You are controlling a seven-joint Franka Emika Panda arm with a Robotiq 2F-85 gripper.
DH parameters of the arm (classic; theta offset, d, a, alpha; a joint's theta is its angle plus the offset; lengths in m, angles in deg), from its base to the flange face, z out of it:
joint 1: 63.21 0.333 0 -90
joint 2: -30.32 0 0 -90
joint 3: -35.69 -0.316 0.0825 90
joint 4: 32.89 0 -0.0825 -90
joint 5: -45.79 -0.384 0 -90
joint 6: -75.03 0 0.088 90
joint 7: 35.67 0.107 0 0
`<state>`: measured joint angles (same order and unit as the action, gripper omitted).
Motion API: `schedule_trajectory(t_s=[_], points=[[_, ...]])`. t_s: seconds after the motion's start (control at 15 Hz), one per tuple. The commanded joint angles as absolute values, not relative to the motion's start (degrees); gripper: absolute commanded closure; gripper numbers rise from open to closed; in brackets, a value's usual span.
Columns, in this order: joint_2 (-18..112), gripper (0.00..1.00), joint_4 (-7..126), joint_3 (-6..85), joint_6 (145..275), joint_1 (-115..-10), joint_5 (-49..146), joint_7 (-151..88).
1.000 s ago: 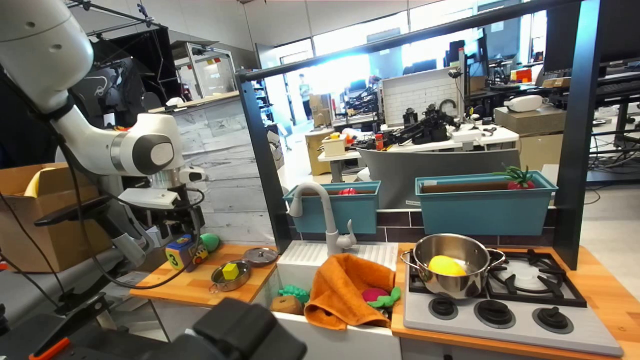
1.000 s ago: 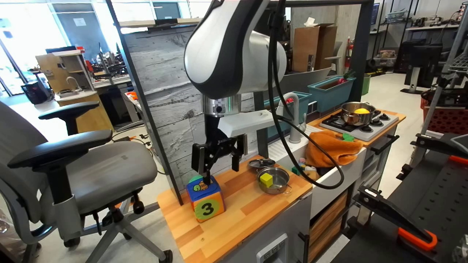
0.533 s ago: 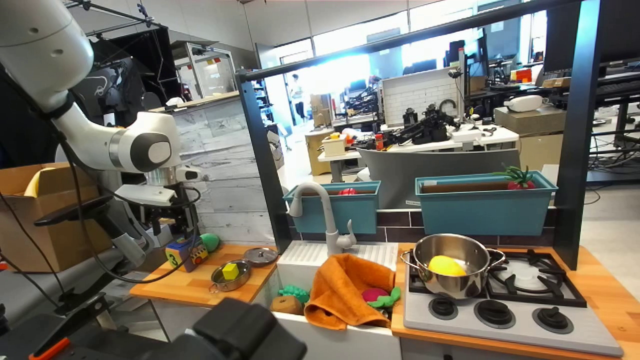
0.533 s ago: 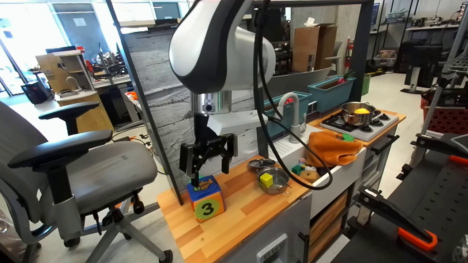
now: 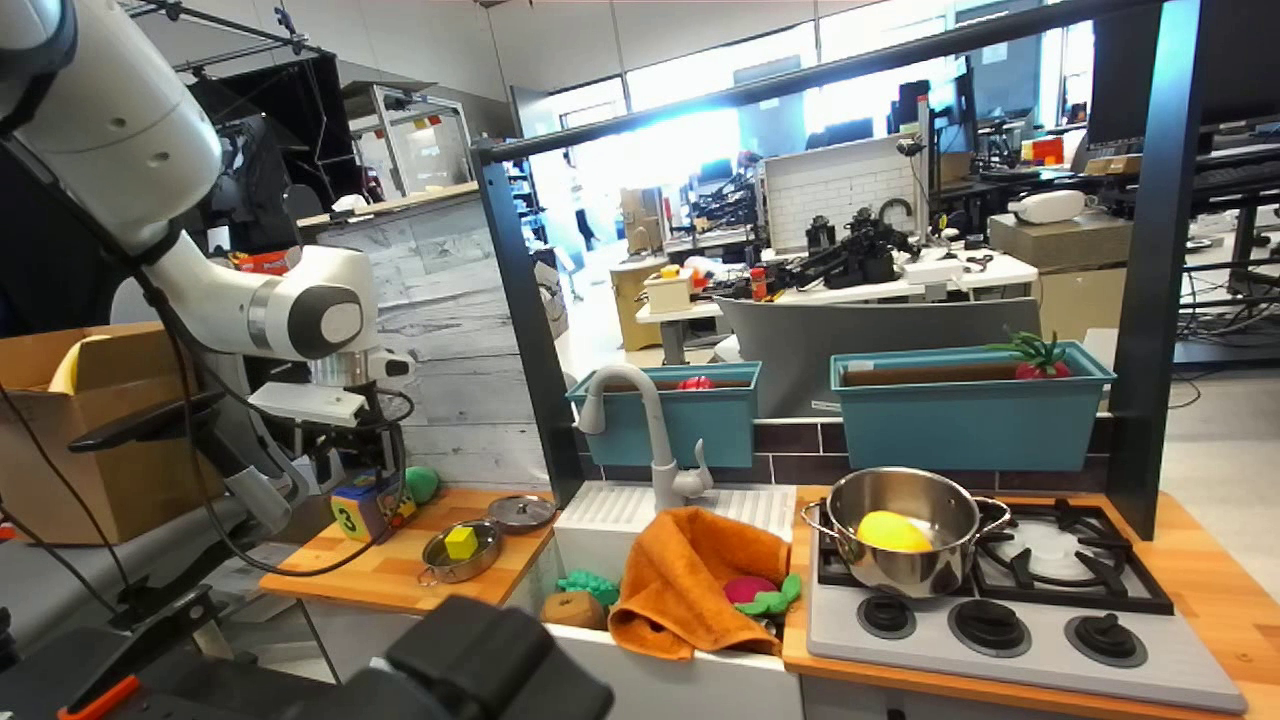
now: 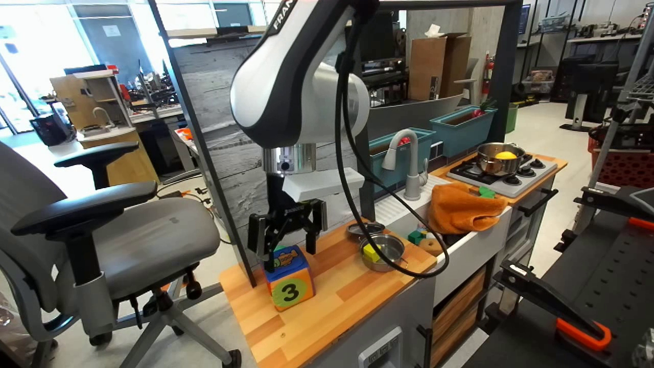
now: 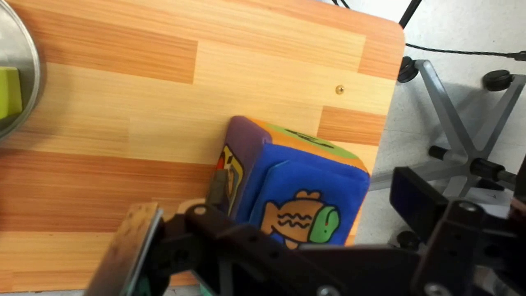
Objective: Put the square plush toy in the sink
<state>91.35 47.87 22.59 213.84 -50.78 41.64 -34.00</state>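
Note:
The square plush toy (image 6: 290, 289) is a multicoloured soft cube on the wooden counter. Its blue top shows a fish, and an orange side has a black 3 on a green circle. It also shows in an exterior view (image 5: 352, 512), partly behind the arm's cable. My gripper (image 6: 290, 255) is open, pointing down at the toy's top. In the wrist view my gripper (image 7: 314, 185) has one finger by the toy's purple side and the other past its opposite edge; I cannot tell whether either touches. The pale sink (image 5: 690, 690) with a grey faucet (image 5: 655, 430) holds several toy foods under an orange towel (image 5: 690, 580).
A small pan (image 6: 383, 260) with a yellow block and a lid (image 6: 365, 228) stand between toy and sink. A green ball (image 5: 421, 484) sits behind the toy. A grey panel (image 6: 235, 128) backs the counter. The arm's cable (image 6: 434, 273) hangs low. A silver pot (image 5: 890, 530) is on the stove.
My gripper, open throughout, has moved left in an exterior view and come lower, closer around the toy's top. The toy has not moved.

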Motion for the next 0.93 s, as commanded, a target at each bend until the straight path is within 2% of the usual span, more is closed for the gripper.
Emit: schedule_trajectory(t_s=[0.0,0.13,0.2,0.27,0.33,0.53,0.87], points=[[95.9,0.0,40.6,23.2,209.6,-49.5,40.9,-33.7],[97.4,0.0,38.5,23.3,208.9,-49.0,41.0,-33.4],[98.1,0.25,37.5,23.5,208.8,-48.6,41.2,-33.2],[98.7,0.26,36.5,23.7,208.6,-48.3,41.3,-33.1],[99.2,0.32,35.6,23.9,208.6,-48.0,41.4,-32.9],[100.0,0.56,33.7,24.4,208.3,-47.5,41.6,-32.5],[100.2,0.88,32.9,24.7,208.5,-47.3,41.7,-32.8]])
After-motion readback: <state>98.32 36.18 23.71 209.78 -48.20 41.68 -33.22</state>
